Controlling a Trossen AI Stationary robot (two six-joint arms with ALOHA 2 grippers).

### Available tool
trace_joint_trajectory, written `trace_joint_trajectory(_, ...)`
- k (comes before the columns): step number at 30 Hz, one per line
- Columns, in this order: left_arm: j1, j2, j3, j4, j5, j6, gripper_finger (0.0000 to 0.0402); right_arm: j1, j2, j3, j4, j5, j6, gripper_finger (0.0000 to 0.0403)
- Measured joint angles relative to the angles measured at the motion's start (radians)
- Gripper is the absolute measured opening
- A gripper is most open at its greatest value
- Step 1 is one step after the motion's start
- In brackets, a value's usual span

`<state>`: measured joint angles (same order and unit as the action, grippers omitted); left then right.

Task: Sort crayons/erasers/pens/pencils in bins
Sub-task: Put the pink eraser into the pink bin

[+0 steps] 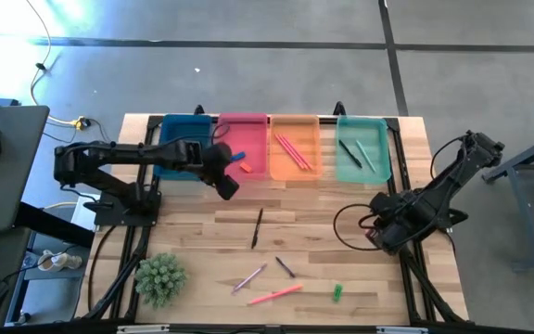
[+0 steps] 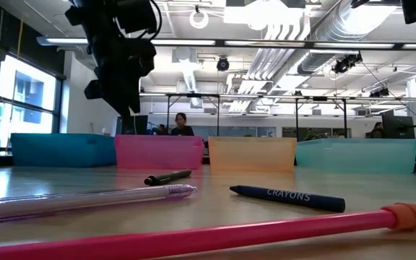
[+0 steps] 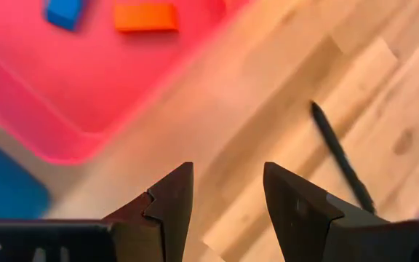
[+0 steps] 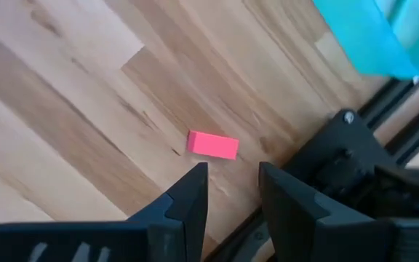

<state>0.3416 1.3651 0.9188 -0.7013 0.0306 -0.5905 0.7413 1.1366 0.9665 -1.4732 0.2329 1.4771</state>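
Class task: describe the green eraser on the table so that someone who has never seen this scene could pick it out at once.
Start at the wooden table and go to its near edge, away from the row of four bins. Right of the long pink pencil lies the green eraser. It is the only short chunky green block there; its neighbours are long thin sticks.

High cam overhead, low cam table-level, both share bins (image 1: pixel 272 144).
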Motion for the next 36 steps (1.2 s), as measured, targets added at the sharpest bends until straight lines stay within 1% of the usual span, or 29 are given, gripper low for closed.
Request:
trace_joint_trajectory(4,-0.072,0.000,0.000,0.000,-0.019,-0.055,0.0154,-0.020,0.000,0.000,0.026,-0.004,-0.140,0.0114)
trace_joint_trajectory(6,-0.100,0.000,0.000,0.000,-0.031,-0.078,0.0154,-0.038,0.000,0.000,0.026,-0.029,-0.216,0.0114)
trace_joint_trajectory(10,-0.147,0.000,0.000,0.000,-0.072,-0.110,0.0154,-0.090,0.000,0.000,0.029,-0.060,-0.370,0.0114)
trace_joint_trajectory(14,-0.178,0.000,0.000,0.000,-0.086,-0.117,0.0154,-0.152,0.000,-0.007,0.074,-0.090,-0.567,0.0114)
trace_joint_trajectory(18,-0.197,0.000,0.000,0.000,-0.090,-0.117,0.0155,-0.208,-0.008,-0.113,0.175,-0.205,-0.739,0.0114)
trace_joint_trajectory(21,-0.207,0.000,0.000,0.000,-0.093,-0.123,0.0154,-0.227,-0.008,-0.187,0.239,-0.266,-0.801,0.0114)
trace_joint_trajectory(24,-0.208,0.000,0.000,0.000,-0.109,-0.141,0.0154,-0.231,-0.008,-0.228,0.303,-0.270,-0.849,0.0114)
trace_joint_trajectory(30,-0.208,0.000,0.000,0.001,-0.148,-0.168,0.0154,-0.231,-0.009,-0.282,0.392,-0.271,-1.006,0.0114)
trace_joint_trajectory(33,-0.208,0.000,0.000,0.002,-0.148,-0.167,0.0154,-0.231,-0.008,-0.310,0.440,-0.297,-1.031,0.0114)
trace_joint_trajectory(36,-0.208,0.000,0.000,0.003,-0.157,-0.167,0.0154,-0.231,0.000,-0.329,0.475,-0.298,-1.041,0.0115)
